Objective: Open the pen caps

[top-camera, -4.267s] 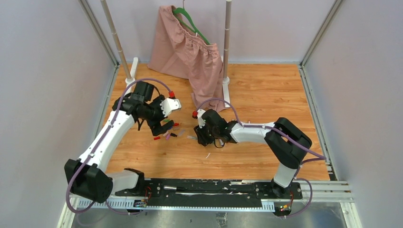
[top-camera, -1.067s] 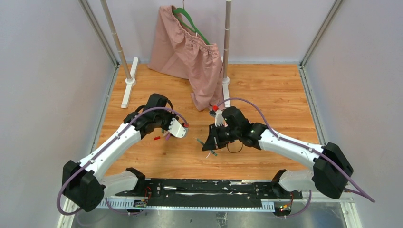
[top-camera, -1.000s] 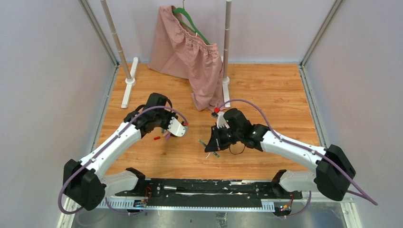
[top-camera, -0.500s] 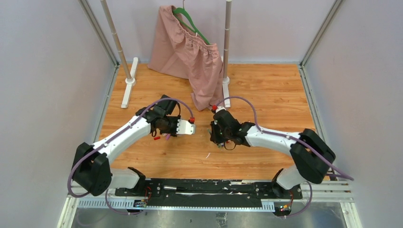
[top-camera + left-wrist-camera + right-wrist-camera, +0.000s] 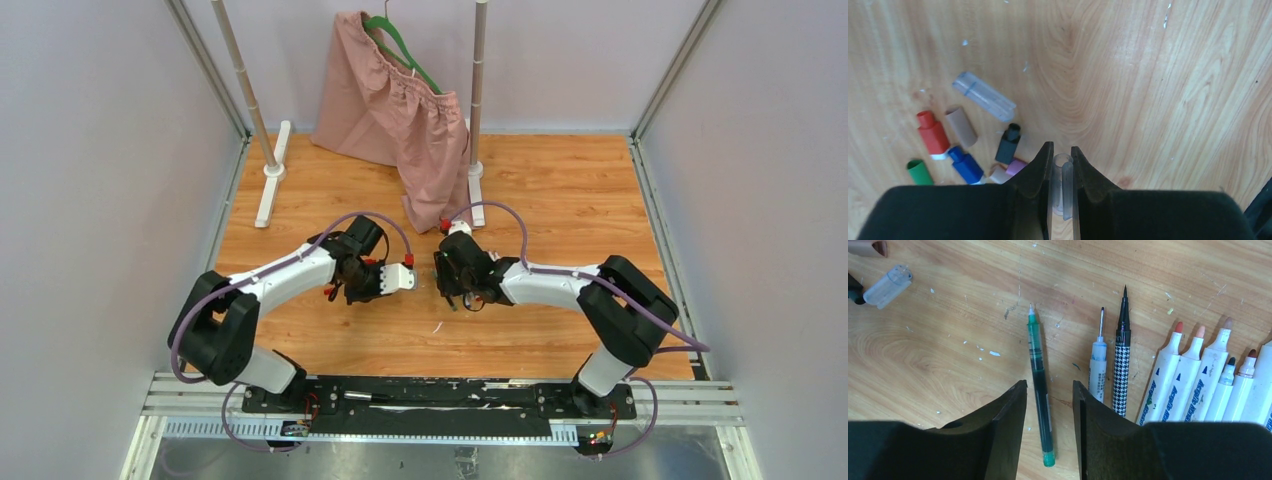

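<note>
Two arms have drawn in toward the middle of the wooden table (image 5: 560, 200), closer together than a second ago.
Fingers of the left gripper (image 5: 1062, 150) stand narrow, clamped on a clear plastic pen cap (image 5: 1063, 182) held between the pads; the loose coloured plastic pen caps (image 5: 966, 165) lie left of those fingers. Fingers of the right gripper (image 5: 1048, 384) stand parted; the slim green pen (image 5: 1037, 355) they carried a second ago now lies flat between them, touching neither.

Wooden table (image 5: 560, 200) with loose pen caps (image 5: 932, 134), a green pen (image 5: 1039, 385) and a row of uncapped markers (image 5: 1189, 380).
</note>
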`<state>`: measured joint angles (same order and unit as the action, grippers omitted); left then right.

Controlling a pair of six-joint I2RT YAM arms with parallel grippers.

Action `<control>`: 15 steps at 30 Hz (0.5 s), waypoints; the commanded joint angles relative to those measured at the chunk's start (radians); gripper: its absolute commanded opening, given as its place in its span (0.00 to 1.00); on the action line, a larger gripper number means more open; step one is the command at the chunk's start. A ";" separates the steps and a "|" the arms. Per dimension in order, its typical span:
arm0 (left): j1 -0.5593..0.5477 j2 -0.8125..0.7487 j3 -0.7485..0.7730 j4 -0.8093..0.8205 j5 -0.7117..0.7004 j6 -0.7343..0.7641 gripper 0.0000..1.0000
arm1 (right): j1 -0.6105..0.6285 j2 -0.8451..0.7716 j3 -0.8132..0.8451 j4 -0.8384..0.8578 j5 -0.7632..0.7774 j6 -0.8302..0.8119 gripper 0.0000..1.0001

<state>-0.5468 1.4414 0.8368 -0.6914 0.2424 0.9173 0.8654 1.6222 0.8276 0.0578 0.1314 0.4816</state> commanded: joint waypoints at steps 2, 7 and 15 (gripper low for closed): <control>-0.010 0.012 -0.070 0.118 0.016 -0.065 0.15 | 0.007 -0.019 0.001 0.018 0.022 0.024 0.45; -0.010 -0.015 -0.107 0.172 -0.003 -0.076 0.29 | -0.013 -0.122 -0.029 0.005 -0.001 0.047 0.50; -0.008 -0.095 -0.031 0.098 0.004 -0.100 0.91 | -0.047 -0.354 -0.055 -0.112 0.004 0.050 0.65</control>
<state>-0.5522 1.4132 0.7441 -0.5507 0.2279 0.8356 0.8474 1.3628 0.7979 0.0376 0.1169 0.5167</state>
